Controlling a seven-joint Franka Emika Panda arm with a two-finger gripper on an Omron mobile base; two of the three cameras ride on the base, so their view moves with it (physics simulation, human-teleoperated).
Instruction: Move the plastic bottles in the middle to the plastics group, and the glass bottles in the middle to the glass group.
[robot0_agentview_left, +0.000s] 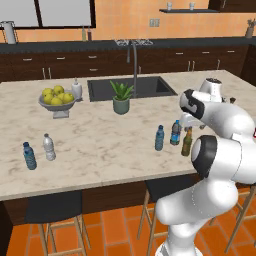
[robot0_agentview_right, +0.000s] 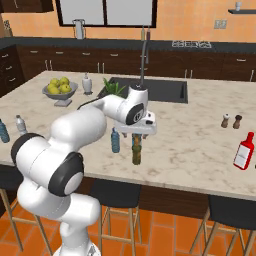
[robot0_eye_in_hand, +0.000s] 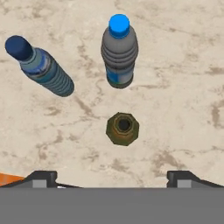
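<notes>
Claw (robot0_eye_in_hand: 112, 177) hangs directly over the olive-brown glass bottle (robot0_eye_in_hand: 123, 128), jaws spread wide, nothing gripped; fingertips (robot0_eye_in_hand: 41, 178) sit well clear on both sides of the bottle mouth. Bottle stands upright near the front edge of the bench (robot0_agentview_left: 100, 145), mid-section. Just beyond it, the dark-capped plastic bottle (robot0_eye_in_hand: 41, 68) and the blue-capped plastic bottle (robot0_eye_in_hand: 119, 52), both upright, apart from each other and from the glass one. Plastics group sits at the bench's left end: blue-tinted bottle (robot0_agentview_left: 29, 155) beside a whitish clear bottle (robot0_agentview_left: 49, 147). Red bottle (robot0_agentview_right: 244, 150) at the right end. Farther back: potted plant (robot0_agentview_left: 121, 97), fruit bowl (robot0_agentview_left: 57, 99), sink (robot0_agentview_left: 131, 88).
</notes>
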